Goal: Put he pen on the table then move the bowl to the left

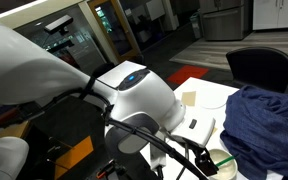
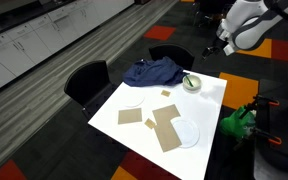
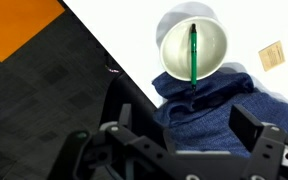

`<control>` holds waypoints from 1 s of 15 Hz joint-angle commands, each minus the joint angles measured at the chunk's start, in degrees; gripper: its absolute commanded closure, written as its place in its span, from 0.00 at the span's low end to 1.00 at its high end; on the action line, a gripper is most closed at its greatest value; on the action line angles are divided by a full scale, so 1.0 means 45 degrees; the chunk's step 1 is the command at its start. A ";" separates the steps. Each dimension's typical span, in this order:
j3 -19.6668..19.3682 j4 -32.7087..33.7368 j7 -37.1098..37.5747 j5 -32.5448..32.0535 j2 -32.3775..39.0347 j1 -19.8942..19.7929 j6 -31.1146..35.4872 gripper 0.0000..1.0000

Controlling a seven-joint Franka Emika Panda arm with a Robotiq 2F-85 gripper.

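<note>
- on the table [image 2: 209, 105], nothing is done yet: the bowl [image 2: 191, 83] sits at an edge, not yet shifted left.
- inside the bowl lies the green pen [image 3: 194, 55].
- well above the bowl, the gripper [image 3: 184, 130] hangs spread wide, empty.
- beyond the bowl: striped grey carpet [image 2: 44, 120], black chairs [image 2: 84, 82]; a blue cloth [image 2: 152, 71] lies against the bowl.

Grey striped carpet [image 2: 54, 95] covers the floor, broken by orange squares [image 2: 239, 85] and red squares [image 2: 149, 168]; a long run of pale cabinets [image 2: 29, 40] lines one wall; a black chair [image 2: 84, 82] stands near another black chair [image 2: 171, 55]; wood-framed glass panels [image 1: 109, 30] close off the far side.
</note>
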 commanded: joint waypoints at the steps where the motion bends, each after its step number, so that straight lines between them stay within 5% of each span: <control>1: -0.0985 0.0625 -0.0185 0.0429 0.1492 0.1002 0.0986 0.00; 10: -0.0404 0.1688 -0.0965 0.2471 0.3863 0.1393 0.1385 0.00; 15: -0.0343 0.2406 -0.1067 0.2608 0.4693 0.1436 0.1159 0.30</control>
